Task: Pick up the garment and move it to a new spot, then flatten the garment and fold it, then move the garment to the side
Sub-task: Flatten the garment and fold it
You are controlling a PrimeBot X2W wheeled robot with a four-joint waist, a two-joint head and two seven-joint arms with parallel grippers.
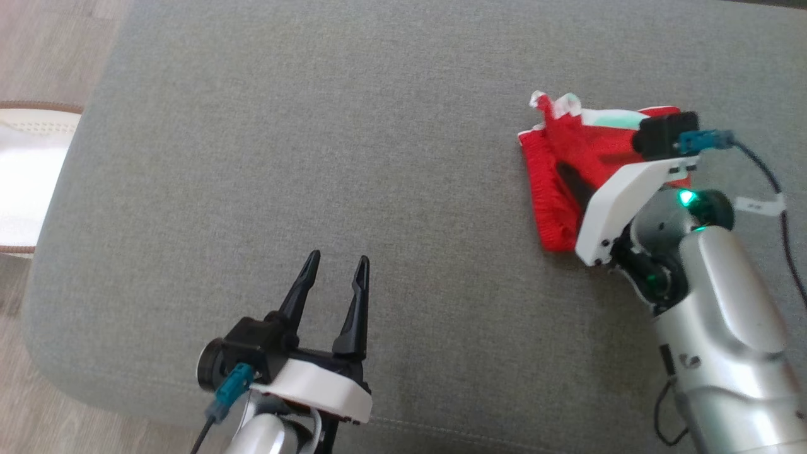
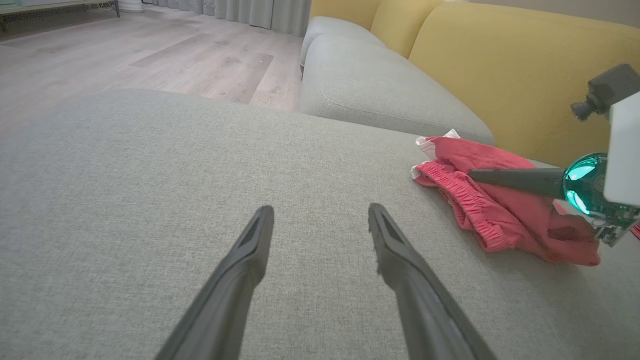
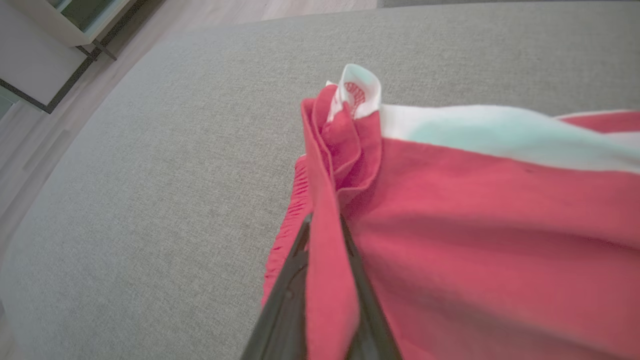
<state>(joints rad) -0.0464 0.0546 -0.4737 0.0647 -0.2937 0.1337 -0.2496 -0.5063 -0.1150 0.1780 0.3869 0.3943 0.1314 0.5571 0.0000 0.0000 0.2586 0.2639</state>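
The garment [image 1: 561, 164] is a bunched red piece with a ribbed red waistband and a white and mint-green band. It lies at the right of the grey cushion [image 1: 315, 157]. My right gripper [image 1: 567, 173] is shut on a fold of the garment [image 3: 450, 225]; the right wrist view shows red cloth pinched between its dark fingers [image 3: 290, 295]. From the left wrist view the garment [image 2: 495, 200] sits to the right, with the right gripper's finger [image 2: 515, 177] lying over it. My left gripper [image 1: 334, 265] stands open above bare cushion at the lower left; nothing is between its fingers [image 2: 400, 250].
The cushion's front edge [image 1: 441, 429] and rounded left edge [image 1: 50, 221] border wood floor [image 1: 50, 50]. A pale basket stands left of the cushion. Beyond stand a second grey seat [image 2: 380, 90] and yellow backrests [image 2: 525, 75].
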